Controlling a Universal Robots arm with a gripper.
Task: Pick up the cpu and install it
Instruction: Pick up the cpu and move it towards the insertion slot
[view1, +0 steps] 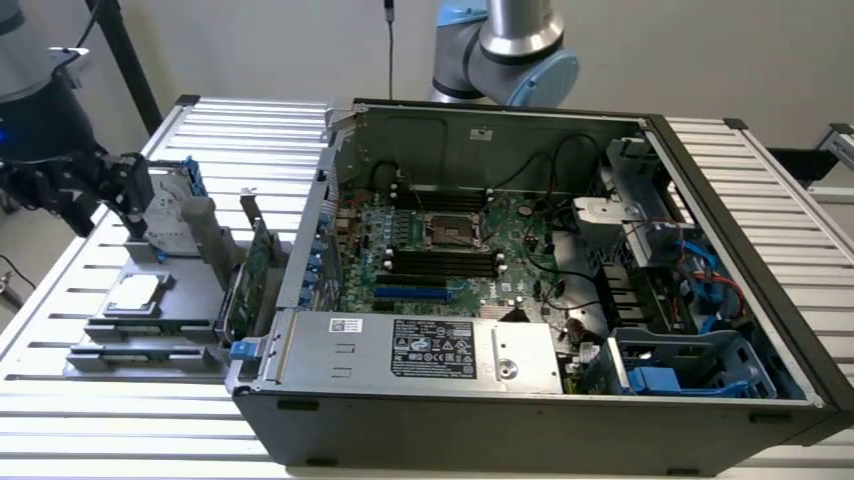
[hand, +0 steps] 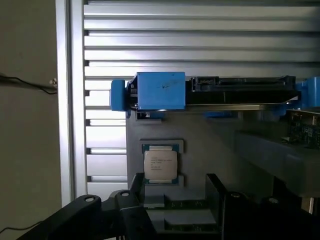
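Note:
The cpu (view1: 136, 293) (hand: 160, 164), a small square chip with a shiny silver top, lies flat in a recess of the grey holder (view1: 187, 300) on the slatted table, at the exterior view's left. My black gripper (view1: 131, 200) (hand: 175, 192) hangs above the holder's far end, a little away from the chip and not touching it. In the wrist view its two dark fingers (hand: 134, 184) stand apart, open, with nothing between them. The open computer case (view1: 534, 400) lies to the right, with the empty processor socket (view1: 447, 232) in the middle of its green motherboard.
A silver hard drive with blue side rails (hand: 160, 91) (view1: 171, 195) stands on the holder just beyond the chip. Upright green circuit cards (view1: 254, 270) stand between holder and case. Cables, a power supply (view1: 427, 350) and blue drive bays (view1: 667, 375) crowd the case.

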